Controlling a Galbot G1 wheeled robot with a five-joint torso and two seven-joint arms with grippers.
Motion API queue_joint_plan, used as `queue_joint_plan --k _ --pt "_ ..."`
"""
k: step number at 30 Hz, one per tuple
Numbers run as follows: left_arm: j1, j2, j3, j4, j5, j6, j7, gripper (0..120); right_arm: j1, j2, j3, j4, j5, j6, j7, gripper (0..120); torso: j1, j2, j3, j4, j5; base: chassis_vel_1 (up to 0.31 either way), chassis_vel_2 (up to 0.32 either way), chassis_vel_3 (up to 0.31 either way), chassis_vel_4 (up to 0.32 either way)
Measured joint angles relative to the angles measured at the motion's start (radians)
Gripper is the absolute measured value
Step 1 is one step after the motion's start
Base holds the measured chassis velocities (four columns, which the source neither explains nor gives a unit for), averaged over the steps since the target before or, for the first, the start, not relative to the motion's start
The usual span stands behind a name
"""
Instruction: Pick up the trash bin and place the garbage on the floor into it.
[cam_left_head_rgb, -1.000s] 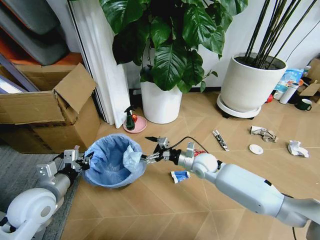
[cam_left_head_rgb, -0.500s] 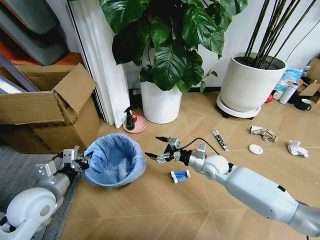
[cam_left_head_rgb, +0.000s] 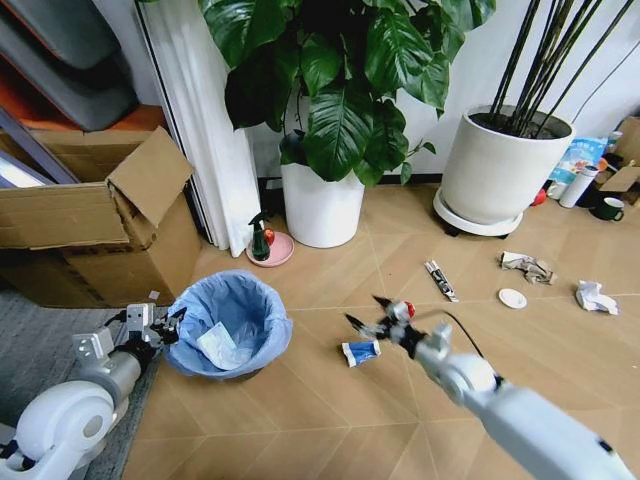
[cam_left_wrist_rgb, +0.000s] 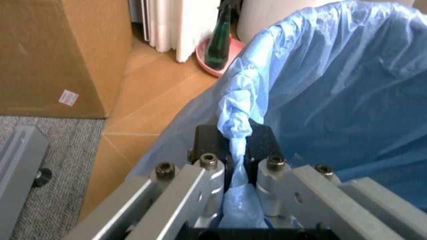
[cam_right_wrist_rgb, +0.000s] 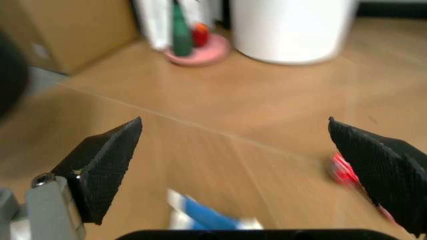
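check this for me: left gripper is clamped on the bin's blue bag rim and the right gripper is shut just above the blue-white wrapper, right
Not quite. The right gripper is open, jaws spread wide in the right wrist view, above the blue-white wrapper. The left gripper is indeed clamped on the trash bin bag rim.

Crinkled plastic bin liner (cam_left_head_rgb: 245, 305)

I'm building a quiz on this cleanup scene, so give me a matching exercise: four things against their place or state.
1. left gripper
2. right gripper
3. white paper wad
4. white round disc

a. inside the trash bin
b. open above the blue-white wrapper
c. on the floor near the large white pot
d. clamped on the bin's bagged rim

Pairs: 1-d, 2-b, 3-a, 4-c
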Motion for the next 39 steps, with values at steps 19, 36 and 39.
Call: queue_joint_plan --k 19,36,39 --pt "-0.009 -0.004 -0.010 0.004 0.000 -0.001 0.001 1 0.167 -0.023 0.008 -0.414 -0.310 0.110 -0.550 100 0.000 0.000 0.000 0.0005 0.0000 0.000 0.000 0.000 0.000" --pt "-0.009 -0.010 -0.018 0.014 0.002 -0.004 0.004 1 0.419 0.126 -0.139 -0.671 -0.405 0.122 -0.608 100 0.000 0.000 0.000 0.0003 -0.0007 0.000 0.000 0.000 0.000" --pt "-0.011 -0.008 -0.018 0.016 0.001 -0.005 0.004 1 0.429 0.167 -0.148 -0.701 -0.406 0.114 -0.608 98 0.000 0.000 0.000 0.0004 -0.0006 0.000 0.000 0.000 0.000"
